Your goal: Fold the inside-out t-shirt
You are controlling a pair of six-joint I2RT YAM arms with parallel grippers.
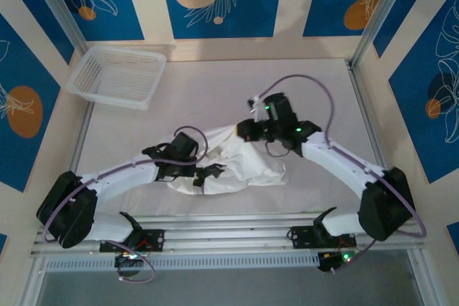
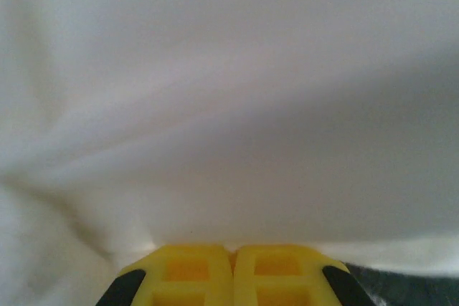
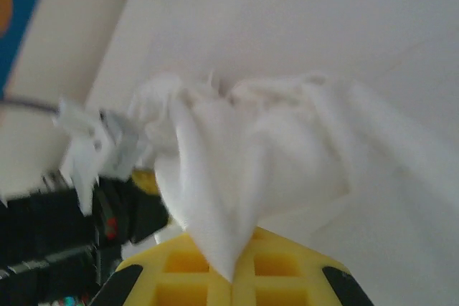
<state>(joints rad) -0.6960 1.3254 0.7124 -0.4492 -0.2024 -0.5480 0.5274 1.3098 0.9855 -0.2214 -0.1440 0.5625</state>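
Note:
The inside-out t-shirt (image 1: 247, 166) is a crumpled white heap in the middle of the table, between my two arms. My left gripper (image 1: 206, 175) reaches into its left edge. In the left wrist view the yellow fingers (image 2: 188, 270) are pressed together, and the white cloth (image 2: 229, 105) starts right at the tips of the left gripper (image 2: 233, 249). My right gripper (image 1: 245, 131) sits at the shirt's far upper corner. In the right wrist view the right gripper (image 3: 233, 276) is shut on a pointed fold of the shirt (image 3: 265, 148), and the cloth rises from the jaws in a bunch.
A white mesh basket (image 1: 118, 75) stands at the back left of the white table (image 1: 215, 91). Metal frame posts and patterned blue walls close in the sides and back. The left arm's black wrist (image 3: 72, 227) appears beside the shirt in the right wrist view.

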